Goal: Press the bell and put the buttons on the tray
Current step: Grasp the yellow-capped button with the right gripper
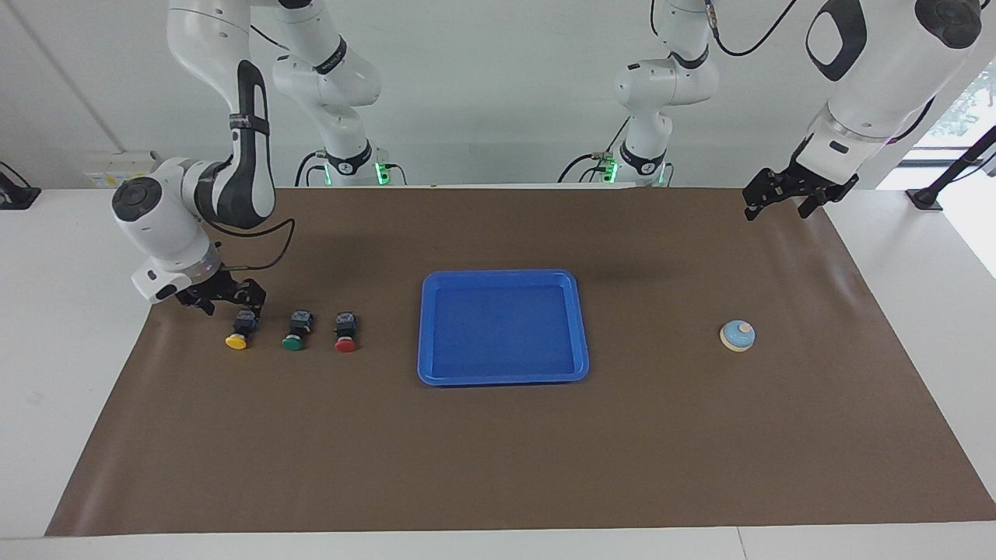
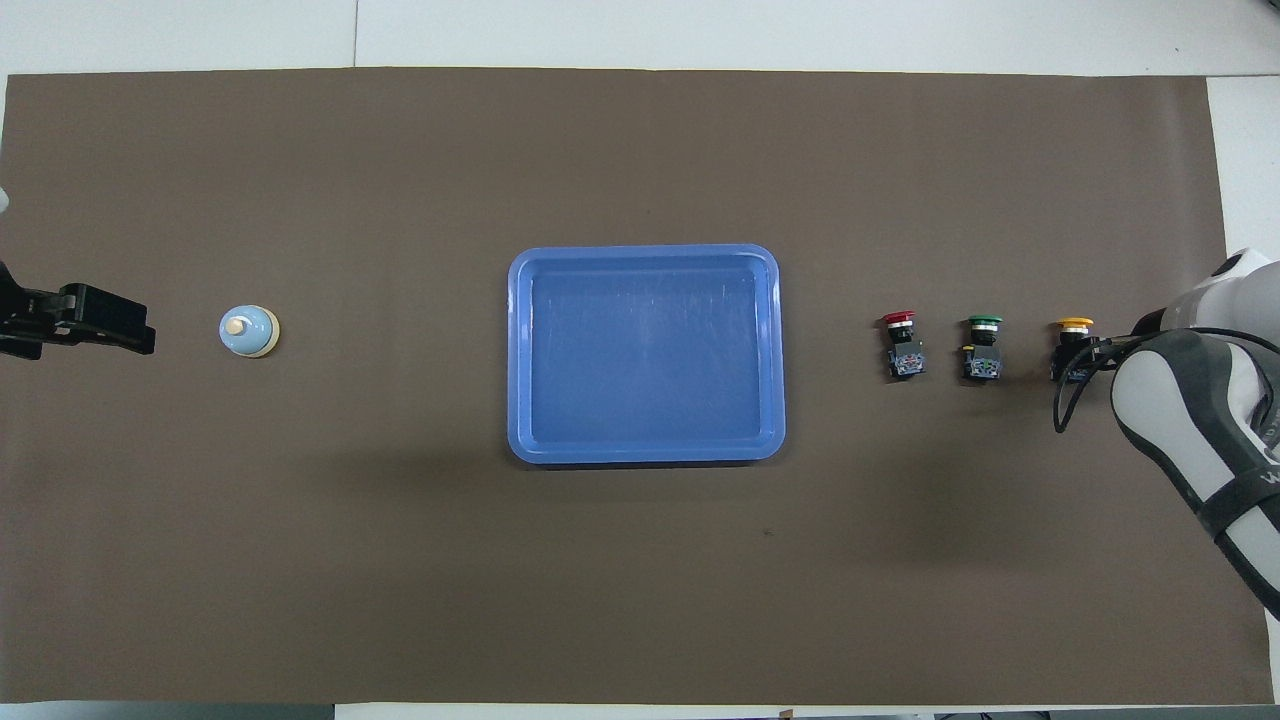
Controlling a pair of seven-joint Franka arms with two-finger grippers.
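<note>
The bell (image 1: 737, 335) (image 2: 248, 331) stands on the brown mat toward the left arm's end. The blue tray (image 1: 503, 274) (image 2: 645, 251) lies empty mid-table. The yellow button (image 1: 239, 332) (image 2: 1072, 345), green button (image 1: 296, 332) (image 2: 983, 345) and red button (image 1: 345, 333) (image 2: 902, 343) lie in a row toward the right arm's end. My right gripper (image 1: 231, 305) is open and low, right at the yellow button's black body; in the overhead view the arm hides most of it. My left gripper (image 1: 780, 208) (image 2: 110, 322) is open, raised over the mat's edge beside the bell.
The brown mat (image 1: 498, 467) covers most of the white table. The right arm's bulky forearm (image 2: 1200, 420) hangs over the mat's end beside the buttons.
</note>
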